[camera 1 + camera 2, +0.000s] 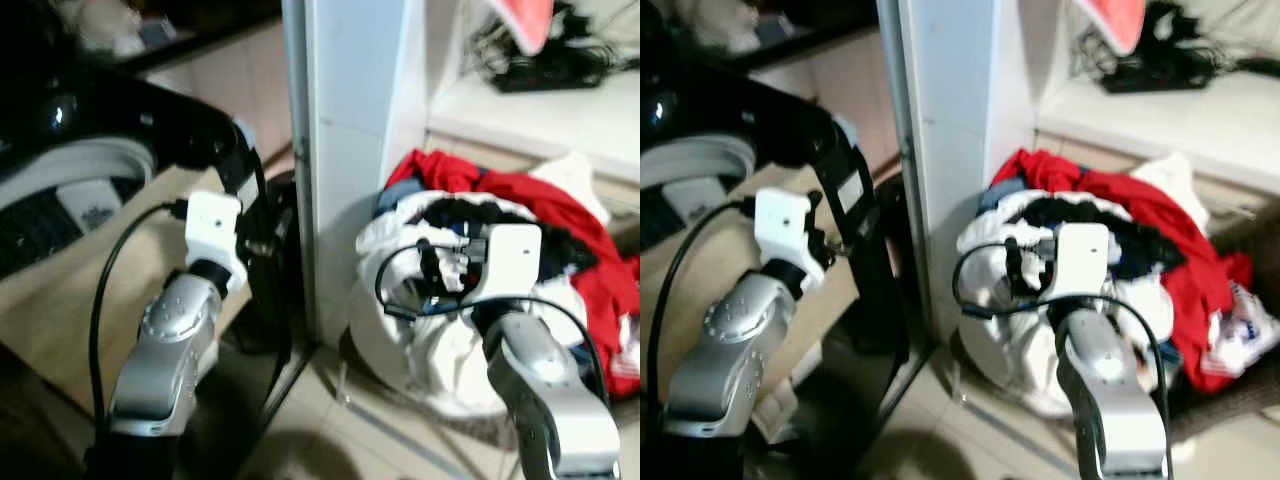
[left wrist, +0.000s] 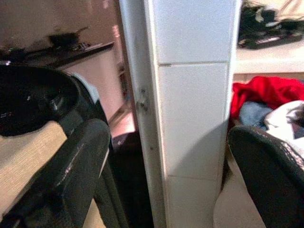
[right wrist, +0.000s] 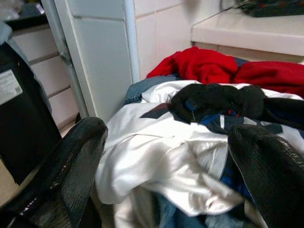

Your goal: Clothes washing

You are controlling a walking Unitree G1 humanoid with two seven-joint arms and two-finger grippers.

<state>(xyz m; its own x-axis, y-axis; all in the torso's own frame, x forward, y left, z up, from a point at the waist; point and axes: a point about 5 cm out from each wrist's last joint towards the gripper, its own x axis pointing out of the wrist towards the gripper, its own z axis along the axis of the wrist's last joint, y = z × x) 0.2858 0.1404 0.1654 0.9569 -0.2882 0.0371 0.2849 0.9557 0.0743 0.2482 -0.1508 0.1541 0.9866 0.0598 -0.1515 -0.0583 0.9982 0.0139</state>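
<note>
Laundry waits on the right of a white tiled pillar (image 1: pixel 352 150), while a black washing machine (image 1: pixel 90 120) with a glossy dark lid and pale rim stands at the far left. The left arm reaches up toward the machine's side, and the left gripper (image 2: pixel 166 180) has its two black fingers (image 2: pixel 71 175) spread wide apart, holding nothing; through its wrist camera the pillar's corner appears in the gap between them. A black cable loops down from that wrist. Just beside the pillar, low down, a dark panel with a white label (image 3: pixel 9 85) leans near the machine.

Right of the pillar, a brown, metal-framed support (image 1: pixel 400 350) sits on the tiled floor (image 1: pixel 400 440), tight against the pillar's foot. It is heaped with clothes: a white garment (image 3: pixel 156 166) on the near side, a black piece (image 3: pixel 213 102) lying on top of it, and a red garment (image 1: pixel 530 200) spilling over the support's far and right edges. The right gripper (image 3: pixel 166 175) hovers just above the white garment, fingers parted and empty. Behind the support runs a pale counter (image 1: pixel 540 115), with a dark tangled bundle (image 1: pixel 545 60) resting on it.
</note>
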